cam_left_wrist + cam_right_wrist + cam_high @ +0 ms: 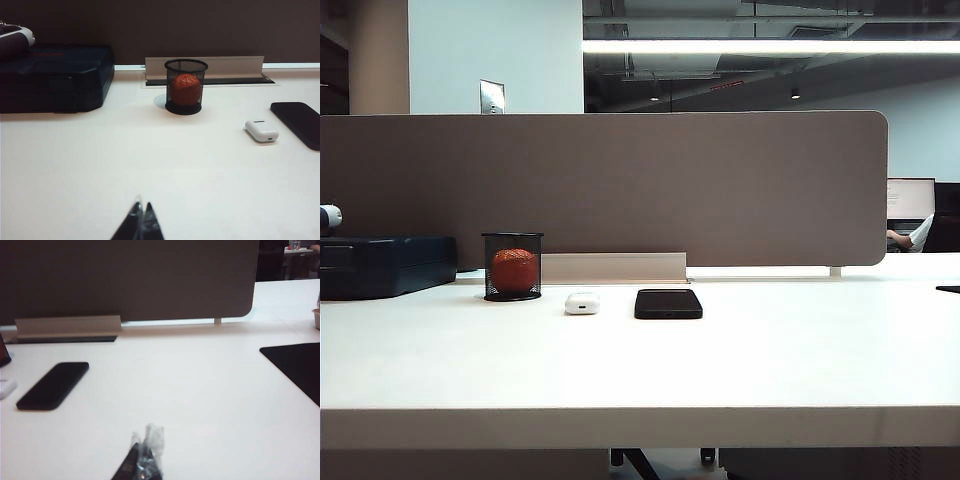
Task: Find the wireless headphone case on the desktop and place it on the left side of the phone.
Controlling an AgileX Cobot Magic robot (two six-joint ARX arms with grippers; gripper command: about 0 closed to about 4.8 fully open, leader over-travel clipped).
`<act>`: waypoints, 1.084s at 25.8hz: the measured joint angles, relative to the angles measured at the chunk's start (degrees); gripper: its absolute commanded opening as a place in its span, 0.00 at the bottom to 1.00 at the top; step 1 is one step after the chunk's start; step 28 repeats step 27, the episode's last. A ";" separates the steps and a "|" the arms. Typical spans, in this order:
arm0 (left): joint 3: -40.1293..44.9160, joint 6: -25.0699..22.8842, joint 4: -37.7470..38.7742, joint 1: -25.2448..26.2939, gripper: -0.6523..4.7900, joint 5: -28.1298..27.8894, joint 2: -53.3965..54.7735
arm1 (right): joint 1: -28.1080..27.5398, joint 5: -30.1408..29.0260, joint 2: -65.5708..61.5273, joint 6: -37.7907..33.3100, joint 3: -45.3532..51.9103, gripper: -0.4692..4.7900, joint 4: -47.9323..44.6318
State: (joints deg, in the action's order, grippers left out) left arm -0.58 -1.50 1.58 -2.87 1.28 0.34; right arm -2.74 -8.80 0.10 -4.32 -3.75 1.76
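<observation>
The white wireless headphone case (582, 303) lies on the desktop (640, 370) just left of the black phone (668, 303), a small gap between them. The left wrist view shows the case (261, 130) beside the phone (298, 123), far ahead of my left gripper (142, 206), whose tips are pressed together with nothing held. In the right wrist view the phone (53, 385) lies flat, and a sliver of the case (7, 388) shows at the frame's edge. My right gripper (145, 437) is shut and empty, well back from the phone. Neither gripper shows in the exterior view.
A black mesh cup (512, 266) holding an orange ball stands left of the case. A dark blue box (386, 265) sits at the far left. A grey partition (610, 185) with a metal cable tray closes the back. A black mat (297, 365) lies at the right.
</observation>
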 measured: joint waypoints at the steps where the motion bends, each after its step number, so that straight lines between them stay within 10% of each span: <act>1: 0.00 0.00 0.00 0.00 0.11 0.02 0.00 | 0.00 0.04 0.00 0.50 0.55 0.08 -0.37; 28: 0.00 0.00 0.00 0.00 0.11 0.02 0.00 | 0.00 2.58 -0.02 3.15 3.43 0.09 -2.38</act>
